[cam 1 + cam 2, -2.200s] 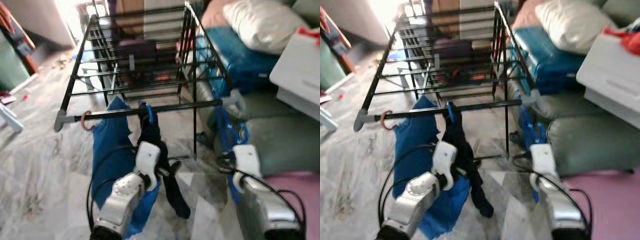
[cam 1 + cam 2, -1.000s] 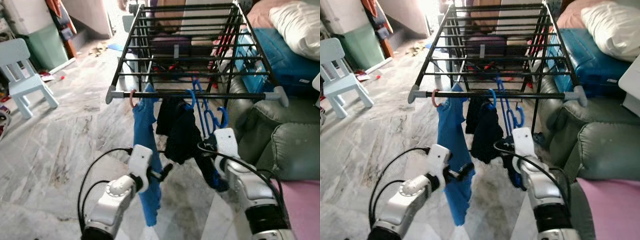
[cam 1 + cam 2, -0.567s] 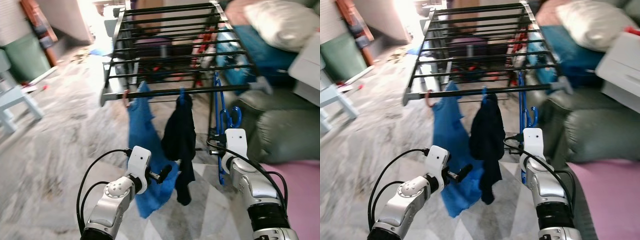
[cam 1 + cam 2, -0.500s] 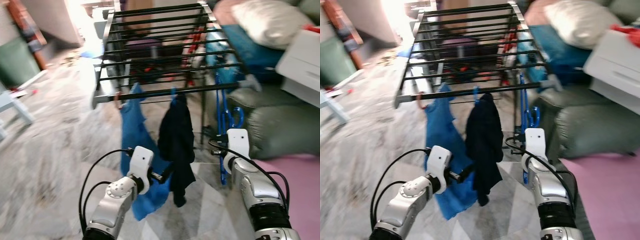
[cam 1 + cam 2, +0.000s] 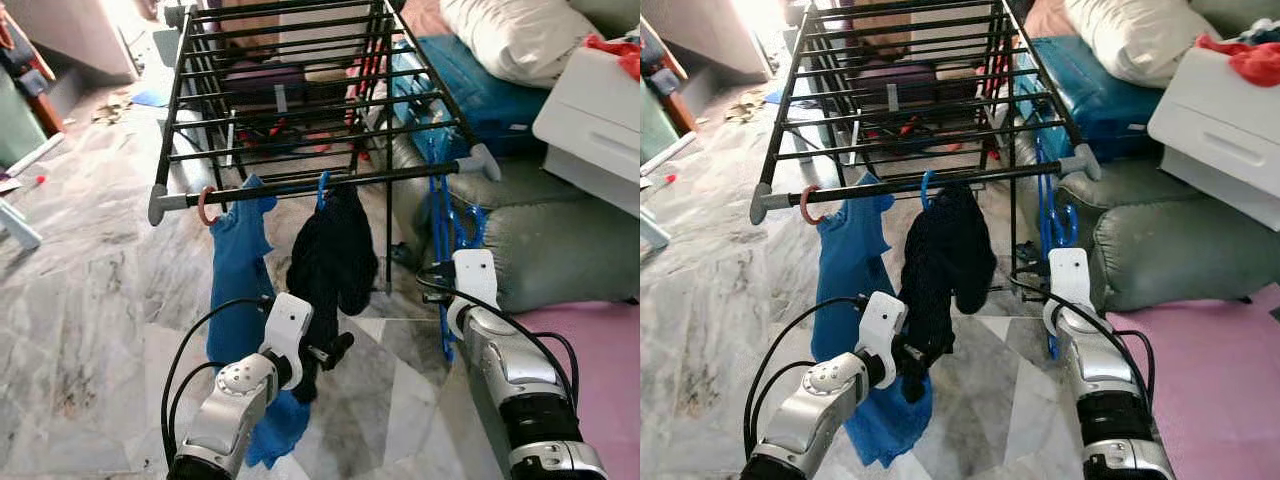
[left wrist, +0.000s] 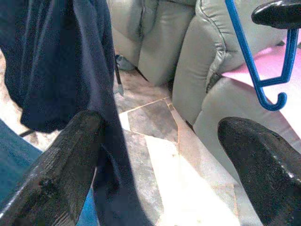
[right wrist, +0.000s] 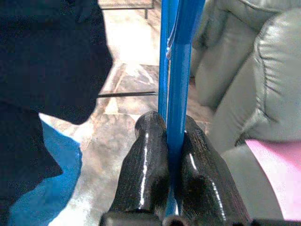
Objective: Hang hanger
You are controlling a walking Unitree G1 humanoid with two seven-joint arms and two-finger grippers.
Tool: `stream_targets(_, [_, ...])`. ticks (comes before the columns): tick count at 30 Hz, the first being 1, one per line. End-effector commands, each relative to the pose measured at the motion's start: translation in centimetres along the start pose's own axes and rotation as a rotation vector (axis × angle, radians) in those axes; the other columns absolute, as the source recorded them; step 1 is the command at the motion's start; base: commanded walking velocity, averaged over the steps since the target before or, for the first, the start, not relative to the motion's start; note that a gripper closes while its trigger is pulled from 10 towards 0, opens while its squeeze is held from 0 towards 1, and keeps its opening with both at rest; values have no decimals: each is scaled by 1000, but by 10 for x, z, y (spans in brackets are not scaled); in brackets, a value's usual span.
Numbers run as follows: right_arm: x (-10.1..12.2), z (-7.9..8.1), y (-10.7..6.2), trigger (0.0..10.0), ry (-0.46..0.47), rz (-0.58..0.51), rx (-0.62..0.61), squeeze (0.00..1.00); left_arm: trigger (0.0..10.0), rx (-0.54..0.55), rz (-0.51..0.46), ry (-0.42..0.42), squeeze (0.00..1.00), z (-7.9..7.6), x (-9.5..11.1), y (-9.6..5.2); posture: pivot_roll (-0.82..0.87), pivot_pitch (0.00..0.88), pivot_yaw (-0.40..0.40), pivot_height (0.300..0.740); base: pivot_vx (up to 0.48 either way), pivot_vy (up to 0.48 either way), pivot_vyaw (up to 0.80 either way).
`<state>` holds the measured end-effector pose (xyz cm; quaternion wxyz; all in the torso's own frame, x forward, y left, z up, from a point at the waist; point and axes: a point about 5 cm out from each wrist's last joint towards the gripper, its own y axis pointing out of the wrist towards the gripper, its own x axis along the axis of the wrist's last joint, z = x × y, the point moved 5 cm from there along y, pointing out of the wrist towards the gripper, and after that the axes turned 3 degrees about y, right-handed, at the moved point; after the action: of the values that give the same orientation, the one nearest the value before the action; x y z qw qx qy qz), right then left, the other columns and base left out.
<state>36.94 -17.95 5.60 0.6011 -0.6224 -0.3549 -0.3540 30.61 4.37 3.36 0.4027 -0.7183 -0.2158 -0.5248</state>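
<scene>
Since half a second ago the head camera has swung, so the drying rack (image 5: 300, 110) now sits more central; the garments keep their order on the near rail (image 5: 320, 184).

Right gripper (image 7: 170, 155) is clamped shut on the blue hanger (image 7: 178, 70), whose shaft runs up between the two fingers. In the head views this hanger (image 5: 445, 230) stands upright at the right end of the near rail, just in front of the grey sofa (image 5: 560, 250); whether its hook sits over the rail cannot be told.

Left gripper (image 6: 155, 160) is spread wide and grips nothing. It points at the dark garment (image 5: 335, 255), which hangs from a blue hook mid-rail and brushes one finger. A blue garment (image 5: 238, 270) hangs left of it on a pink hook (image 5: 203, 206).

Obstructions: sofa close on the right, a white drawer unit (image 5: 590, 120) beyond it, a blue case (image 5: 470, 85) and pillow (image 5: 510, 35) at far right. Marble floor (image 5: 80, 300) lies below.
</scene>
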Motion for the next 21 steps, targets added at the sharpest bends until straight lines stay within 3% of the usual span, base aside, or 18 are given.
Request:
stream_targets(1, [8, 14, 0, 10000, -29, -23, 55, 0, 10000, 23, -14, 11, 0, 5, 3, -3, -82, 33, 65, 740, 0, 0, 0])
stream_targets(11, [31, 22, 5, 10000, -78, -62, 97, 0, 10000, 20, -1, 15, 0, 5, 2, -3, -80, 34, 69, 740, 0, 0, 0])
stream_targets(17, [69, 9, 12, 10000, -53, -121, 63, 0, 10000, 23, 0, 14, 0, 6, 1, -4, -74, 34, 68, 740, 0, 0, 0])
stream_targets(21, [76, 2, 15, 10000, -34, -105, 36, 0, 10000, 23, 2, 15, 0, 6, 1, -4, -69, 32, 68, 740, 0, 0, 0])
